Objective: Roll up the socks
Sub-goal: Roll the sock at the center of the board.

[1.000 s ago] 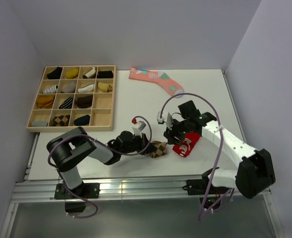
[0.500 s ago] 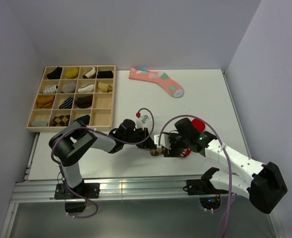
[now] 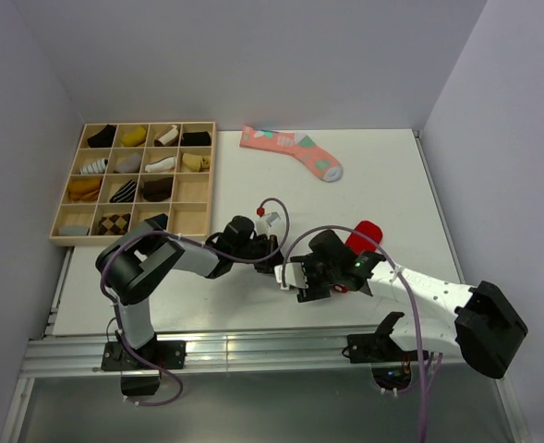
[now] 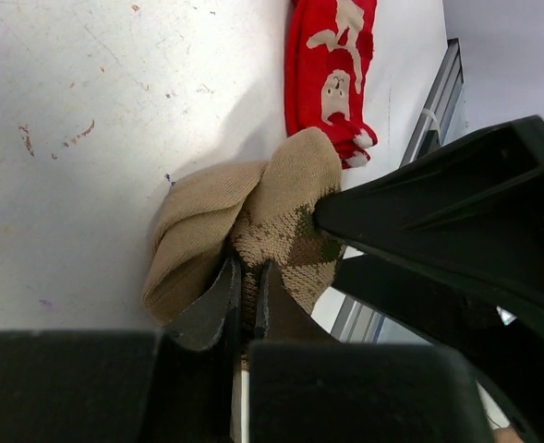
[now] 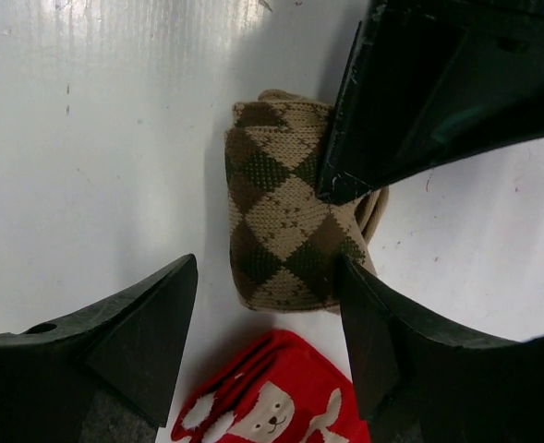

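The argyle sock (image 5: 285,231), brown and tan, lies bunched and partly rolled on the white table. It also shows in the left wrist view (image 4: 285,217). My left gripper (image 4: 244,286) is shut on a fold of it. My right gripper (image 5: 267,314) is open, its fingers either side of the sock's near end, with the right finger (image 5: 382,341) at the sock's edge. In the top view the left gripper (image 3: 270,257) and right gripper (image 3: 295,277) meet over the sock and hide it.
A red sock with a white figure (image 5: 272,397) lies right beside the argyle sock, and also shows in the top view (image 3: 364,233). A pink sock (image 3: 295,149) lies at the back. A wooden tray (image 3: 128,238) of rolled socks stands at the left.
My right gripper has moved down from over the red sock to astride the argyle sock. My left gripper has barely shifted, still holding the sock.
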You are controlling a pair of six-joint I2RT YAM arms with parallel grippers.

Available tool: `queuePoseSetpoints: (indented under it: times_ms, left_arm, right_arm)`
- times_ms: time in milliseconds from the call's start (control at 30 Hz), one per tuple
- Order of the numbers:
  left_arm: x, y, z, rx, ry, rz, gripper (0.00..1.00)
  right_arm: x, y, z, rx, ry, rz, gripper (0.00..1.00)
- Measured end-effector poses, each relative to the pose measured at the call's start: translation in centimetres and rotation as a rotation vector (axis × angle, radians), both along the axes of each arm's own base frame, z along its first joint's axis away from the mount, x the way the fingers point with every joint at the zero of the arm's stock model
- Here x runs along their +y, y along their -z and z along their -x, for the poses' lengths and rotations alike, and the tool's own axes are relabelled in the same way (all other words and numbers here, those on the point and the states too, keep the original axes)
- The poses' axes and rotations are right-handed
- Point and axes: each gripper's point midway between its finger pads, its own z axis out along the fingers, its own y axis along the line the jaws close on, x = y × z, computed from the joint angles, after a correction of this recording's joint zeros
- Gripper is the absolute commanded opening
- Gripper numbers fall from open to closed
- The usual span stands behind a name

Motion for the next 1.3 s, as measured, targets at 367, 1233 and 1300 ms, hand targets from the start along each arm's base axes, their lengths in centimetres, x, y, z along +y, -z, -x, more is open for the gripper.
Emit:
queuePoseSetpoints:
  times_ms: [367,1233,1300]
  left_arm:
    - [0.1,0.2,-0.6,0.061,0.0,0.001,0.0]
    - [6.0,-0.9,-1.7,0.287,-0.466,-0.127,0.45]
    - [7.0,-1.3,-1.6,0.311,-0.537,-0.114,0.44]
  right_arm:
    - [0.4,2.0,-1.2,-0.039,0.009,0.078,0.61]
    - [2.3,2.3,-3.4,-0.058,0.119,0.032,0.03]
    - [2.4,2.3,-3.6,-0.056,0.132,0.033,0.02]
